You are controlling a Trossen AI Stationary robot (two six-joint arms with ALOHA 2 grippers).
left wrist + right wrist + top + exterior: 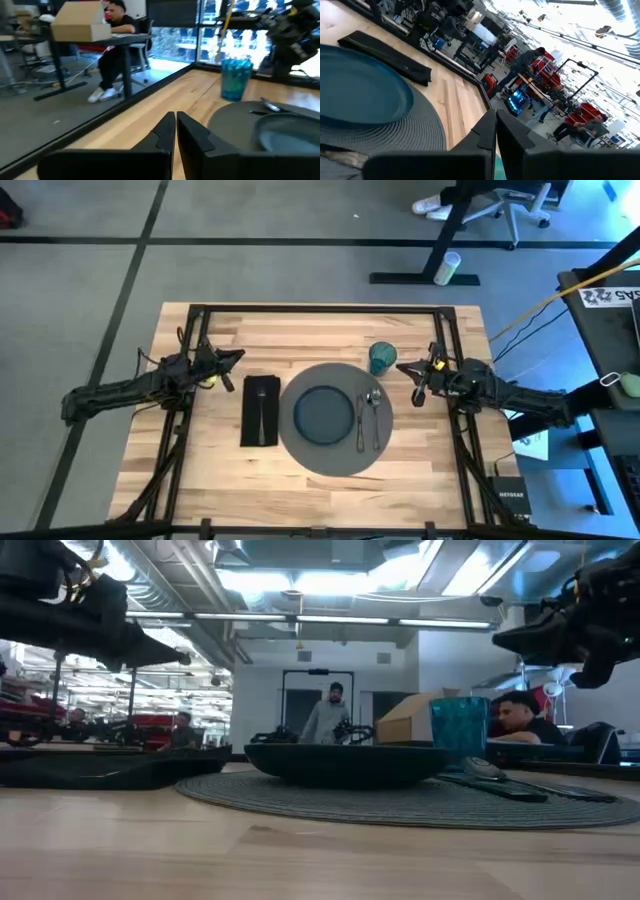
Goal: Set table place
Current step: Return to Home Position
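Ceiling strip lights (300, 582) glare in the low view; the table (300, 330) lies evenly, softly lit.

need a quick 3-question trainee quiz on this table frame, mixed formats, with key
1. The cup stands: A on the plate; B on the napkin; C by the placemat rim, near the right gripper.
2. True or false: the fork lies on the plate.
3. Fill in: the left gripper holds ____.
Key: 1 C. 2 False, it lies on the napkin. 3 nothing; it is shut, raised off the table.
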